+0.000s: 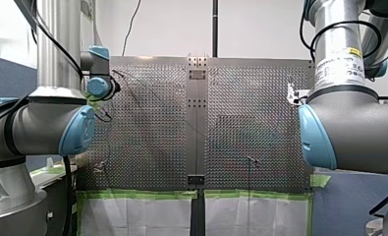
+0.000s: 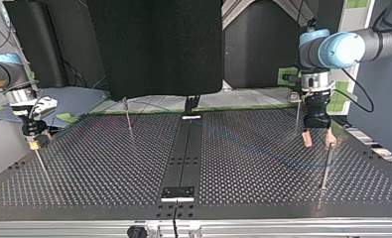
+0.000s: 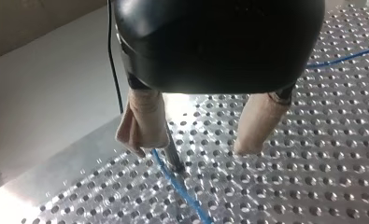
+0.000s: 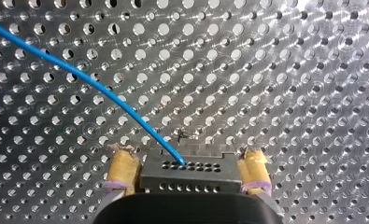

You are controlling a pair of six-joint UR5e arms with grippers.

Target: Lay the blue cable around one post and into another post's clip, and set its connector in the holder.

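The perforated tabletop (image 2: 109, 168) fills the scene. My left hand (image 3: 191, 149) hangs over it with its beige-padded fingers (image 3: 259, 123) apart, gripping nothing. A thin post (image 3: 173, 156) stands just inside one finger. My right hand (image 4: 187, 161) is clamped by its yellow pads (image 4: 122, 170) on the grey connector (image 4: 188, 171). The blue cable (image 4: 102, 88) leaves the connector across the tabletop and passes the post's foot.
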